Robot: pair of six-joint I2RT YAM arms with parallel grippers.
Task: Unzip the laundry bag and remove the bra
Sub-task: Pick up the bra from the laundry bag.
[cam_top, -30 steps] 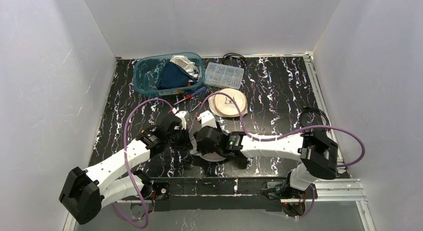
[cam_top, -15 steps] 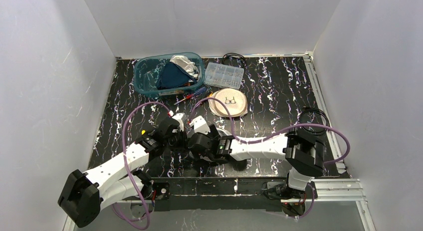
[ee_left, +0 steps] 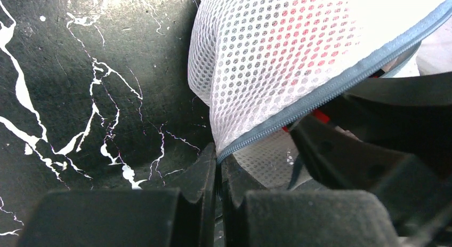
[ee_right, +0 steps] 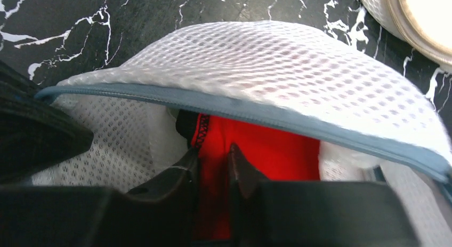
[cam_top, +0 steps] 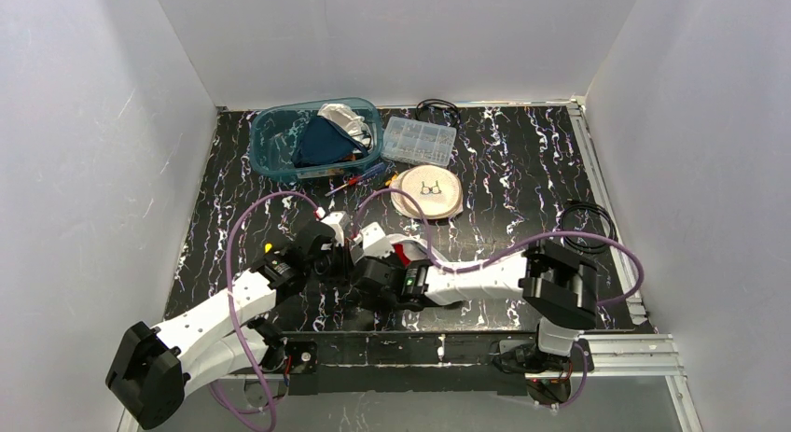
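Observation:
The white mesh laundry bag (ee_left: 277, 55) lies on the black table close to both arm bases, its grey zipper edge (ee_left: 330, 89) unzipped into a gaping mouth. My left gripper (ee_left: 218, 151) is shut on the end of that zipper edge. In the right wrist view the bag (ee_right: 277, 60) arches over the red bra (ee_right: 266, 145), which sits inside the mouth. My right gripper (ee_right: 213, 153) reaches into the opening, closing with red fabric between its fingers. From above, both grippers (cam_top: 350, 259) meet over the bag (cam_top: 408, 243), mostly hiding it.
A teal bin (cam_top: 280, 124) with dark and white clothes stands at the back left. Beside it are a clear compartment box (cam_top: 420, 140) and a round pale disc (cam_top: 427, 193). Screwdrivers (cam_top: 359, 178) lie nearby. A black cable (cam_top: 583, 217) coils at the right edge.
My right arm has moved down into the bag mouth. Its jaws widened, then began closing on the red fabric. The left gripper has stayed shut on the zipper edge.

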